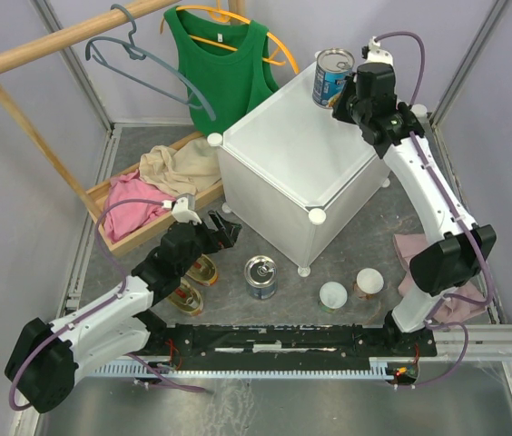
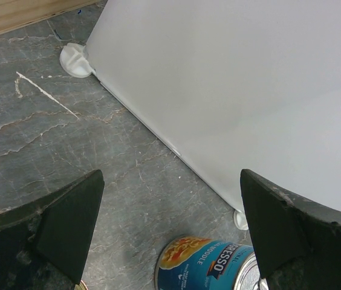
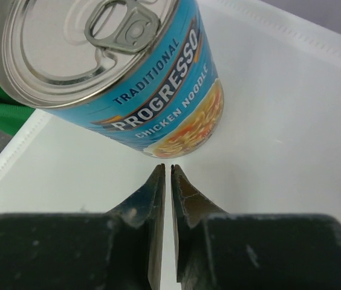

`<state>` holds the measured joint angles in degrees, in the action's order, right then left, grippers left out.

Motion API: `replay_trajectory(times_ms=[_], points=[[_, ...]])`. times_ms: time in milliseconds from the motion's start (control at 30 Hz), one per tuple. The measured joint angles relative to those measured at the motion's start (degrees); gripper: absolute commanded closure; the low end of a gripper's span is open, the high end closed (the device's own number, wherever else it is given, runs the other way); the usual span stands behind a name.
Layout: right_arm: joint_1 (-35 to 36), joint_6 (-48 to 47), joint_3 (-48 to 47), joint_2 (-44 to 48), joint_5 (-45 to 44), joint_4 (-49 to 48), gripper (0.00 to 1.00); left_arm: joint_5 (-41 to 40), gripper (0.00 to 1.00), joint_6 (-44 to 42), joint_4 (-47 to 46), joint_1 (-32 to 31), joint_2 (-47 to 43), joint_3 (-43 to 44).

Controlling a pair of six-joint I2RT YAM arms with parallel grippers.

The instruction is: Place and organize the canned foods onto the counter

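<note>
Right gripper (image 1: 341,107) is clenched on nothing. In the wrist view the fingers (image 3: 156,199) are pressed together, tips just short of the tall can (image 1: 332,76) and not touching it. That can (image 3: 116,78) stands upright on the counter (image 1: 301,168), at the far corner of the top by the right wrist. Pull-tab lid up, blue Progresso chicken noodle label.

Left gripper (image 1: 223,229) is released and empty, jaws wide apart (image 2: 170,181). It hangs low by the counter's near-left wall (image 2: 249,90), close to a round foot (image 2: 77,59).

One can is on the counter top; the other five are down on the table (image 1: 365,227):
- floor can (image 1: 260,277): the other tall blue one, upright in front of the counter's near corner. Its top shows at the bottom edge of the left wrist view (image 2: 210,263). In the top view it sits apart from the left gripper.
- small cans (image 1: 333,295): two with white lids, just beside each other, right of the floor can and near the counter's near leg.
- oval tins (image 1: 203,270): two gold ones at the left, beside the left forearm, the nearer one partly hidden by it.

Also in view: a wooden tray (image 1: 120,238) left of the counter with pink and beige clothes (image 1: 133,195), a green tank top (image 1: 220,64) on an orange hanger behind it, and a pink cloth (image 1: 415,252) by the right arm.
</note>
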<state>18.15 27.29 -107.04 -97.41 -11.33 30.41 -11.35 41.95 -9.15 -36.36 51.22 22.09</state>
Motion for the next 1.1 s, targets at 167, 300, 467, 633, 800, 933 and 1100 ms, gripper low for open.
replay_trajectory(times_ms=[167, 300, 467, 633, 800, 933, 1100], points=[[0.5, 0.5, -1.2, -1.9, 1.0, 0.0, 0.85, 0.0, 0.0, 0.0, -0.1, 0.0, 0.0, -0.2], [0.6, 0.5, -3.0, -3.7, 1.2, 0.0, 0.84, 0.0, 0.0, 0.0, -0.2, 0.0, 0.0, -0.4], [0.8, 0.3, -4.7, -4.7, 0.6, 0.5, 0.85, 0.0, 0.0, 0.0, -0.5, 0.0, 0.0, -0.8], [0.9, -0.3, -7.5, -6.9, -0.3, 0.5, 0.84, 0.8, 0.01, 0.0, -0.4, 0.0, 0.0, -1.1], [0.9, -0.6, -7.9, -7.4, -0.3, 0.4, 0.72, 1.5, 0.01, 0.0, -0.2, 0.0, 0.0, -1.1], [0.9, -1.3, -5.0, -5.4, -0.1, 0.1, 0.51, 2.6, 0.0, 0.0, 1.7, 0.0, -1.7, -1.0], [0.9, -1.8, -0.7, -0.7, 0.5, 0.6, 0.31, 4.3, 0.01, 0.0, 5.0, 0.0, -5.0, -0.3]])
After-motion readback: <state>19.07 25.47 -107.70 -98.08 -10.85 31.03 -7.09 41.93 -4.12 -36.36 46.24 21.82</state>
